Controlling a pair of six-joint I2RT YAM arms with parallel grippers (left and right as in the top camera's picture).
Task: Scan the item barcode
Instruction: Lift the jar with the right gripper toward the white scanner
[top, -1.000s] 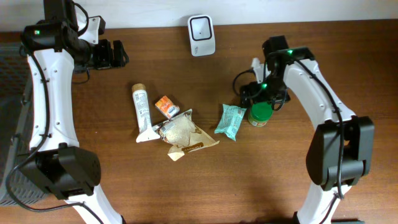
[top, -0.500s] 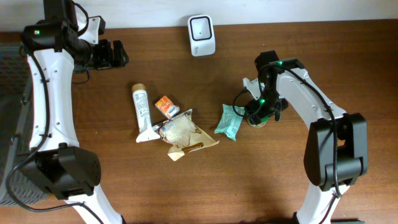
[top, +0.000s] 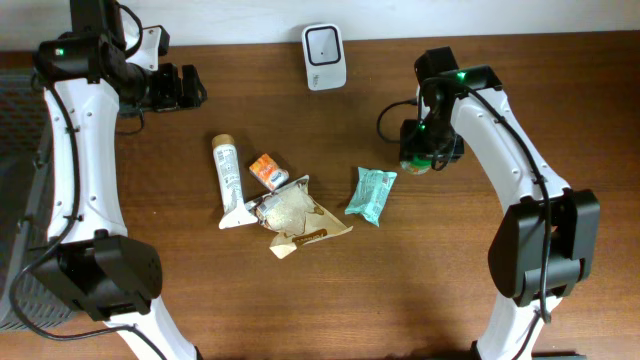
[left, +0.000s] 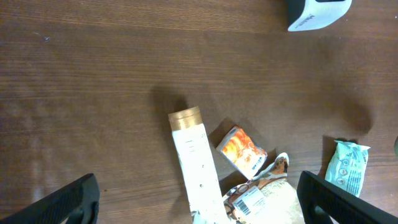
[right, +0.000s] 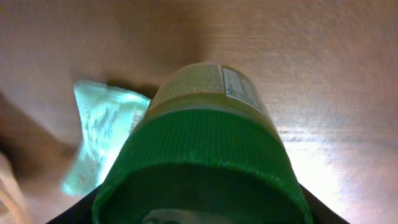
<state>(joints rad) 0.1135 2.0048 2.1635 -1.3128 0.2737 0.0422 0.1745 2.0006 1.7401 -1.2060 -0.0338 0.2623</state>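
While the green-lidded jar (right: 205, 143) is clamped between the fingers of the right gripper (top: 423, 152), it is located toward the right rear of the wooden table (top: 470, 300), near the mint-green packet (top: 371, 194) and well apart from the white scanner (top: 324, 43). The left gripper (top: 188, 87) is positioned at the rear left with its fingers (left: 68, 202) spread wide apart. A white tube (left: 196, 158) and a small orange box (left: 242, 151) are shown ahead of it.

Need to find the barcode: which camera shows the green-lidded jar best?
Right wrist: the jar fills the frame, green lid and label close up. Overhead shows only a green sliver, mostly hidden. Left wrist misses it.
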